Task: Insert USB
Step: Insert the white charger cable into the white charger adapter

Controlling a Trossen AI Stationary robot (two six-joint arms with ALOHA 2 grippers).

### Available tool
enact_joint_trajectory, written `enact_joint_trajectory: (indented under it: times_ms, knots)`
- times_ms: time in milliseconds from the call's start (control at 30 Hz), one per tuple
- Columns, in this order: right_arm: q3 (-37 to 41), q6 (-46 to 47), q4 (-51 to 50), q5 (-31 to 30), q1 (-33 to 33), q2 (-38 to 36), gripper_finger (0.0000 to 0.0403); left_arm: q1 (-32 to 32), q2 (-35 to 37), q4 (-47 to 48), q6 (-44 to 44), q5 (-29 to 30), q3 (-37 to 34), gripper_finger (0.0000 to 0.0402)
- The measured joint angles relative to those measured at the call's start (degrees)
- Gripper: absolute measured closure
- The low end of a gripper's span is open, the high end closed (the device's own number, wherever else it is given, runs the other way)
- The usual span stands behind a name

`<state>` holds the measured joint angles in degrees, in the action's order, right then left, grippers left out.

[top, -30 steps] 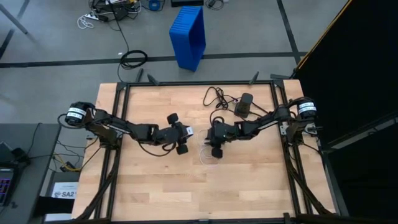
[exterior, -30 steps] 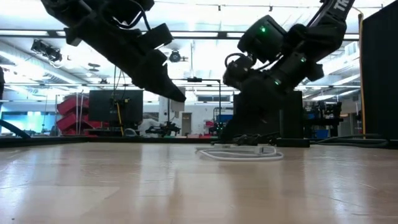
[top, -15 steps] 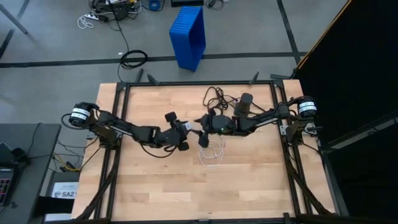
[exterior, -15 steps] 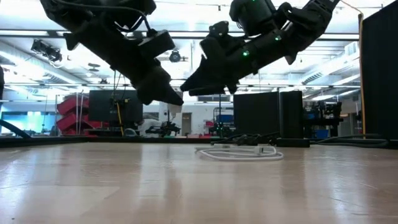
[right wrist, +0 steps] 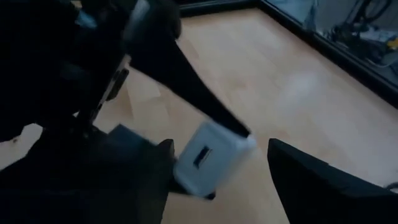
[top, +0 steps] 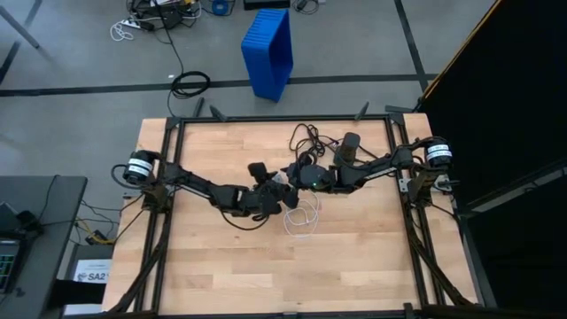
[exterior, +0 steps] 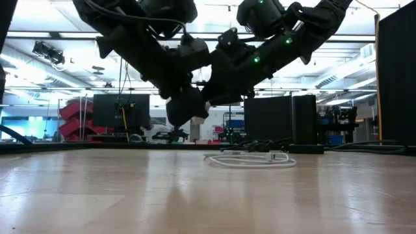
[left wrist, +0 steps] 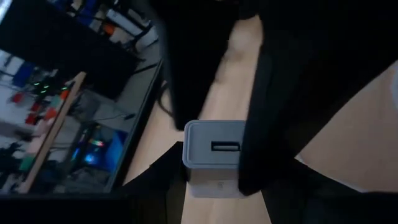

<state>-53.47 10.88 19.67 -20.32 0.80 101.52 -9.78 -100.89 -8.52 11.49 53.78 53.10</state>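
Left gripper [top: 276, 197]: you see it clamped on a small white charger block [left wrist: 212, 155], raised above the table [top: 204, 257].
Right gripper [top: 297, 175]: jaws parted, empty, just beside the block.
USB [top: 303, 215]: coiled on the table, near and below the block.

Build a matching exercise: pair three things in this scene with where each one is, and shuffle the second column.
Things:
1. USB cable loop
2. white charger block
3. blue bin

Places:
A. on the floor beyond the table
B. lying flat on the table
C. clamped in the left gripper

Pairs: 1-B, 2-C, 3-A
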Motion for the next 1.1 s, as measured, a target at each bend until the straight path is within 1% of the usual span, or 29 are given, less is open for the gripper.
enact_joint_trajectory:
  times_ms: [300, 500, 600, 700, 767, 800, 933, 1100]
  knots:
    - [0.1, -0.5, 3.2, 0.5, 0.3, 0.1, 0.0246, -0.5, 0.4, -1.5, -0.1, 0.6, 0.1, 0.0255]
    - [0.2, -1.7, 2.4, 0.5, 0.9, -0.1, 0.0274, -0.6, 0.4, -3.7, 0.6, -1.5, 0.1, 0.0256]
    - [0.1, -3.5, 1.8, 0.1, 0.9, 0.0, 0.0306, -0.6, 0.4, -3.7, 0.4, -3.2, 0.1, 0.0255]
    - [0.0, -6.0, 1.4, 0.7, 0.9, -0.1, 0.0354, -0.7, 0.4, -3.3, -0.6, -6.6, 0.1, 0.0248]
    - [0.0, -7.1, 0.9, 1.6, 0.9, 0.1, 0.0386, -0.7, 0.4, -2.3, -0.1, -7.7, 0.1, 0.0241]
    - [0.0, -7.1, 0.7, 2.3, 0.9, 0.1, 0.0394, -0.7, 0.3, -2.0, -0.1, -8.1, 0.1, 0.0237]
    - [-0.1, -6.7, 0.2, 2.6, 0.9, 0.1, 0.0397, -0.8, 0.3, -2.1, -0.2, -7.5, 0.1, 0.0230]
    - [-0.1, -9.3, 0.0, 3.0, 0.9, -0.1, 0.0401, -0.8, 0.3, -0.5, -0.1, -7.5, 0.1, 0.0252]
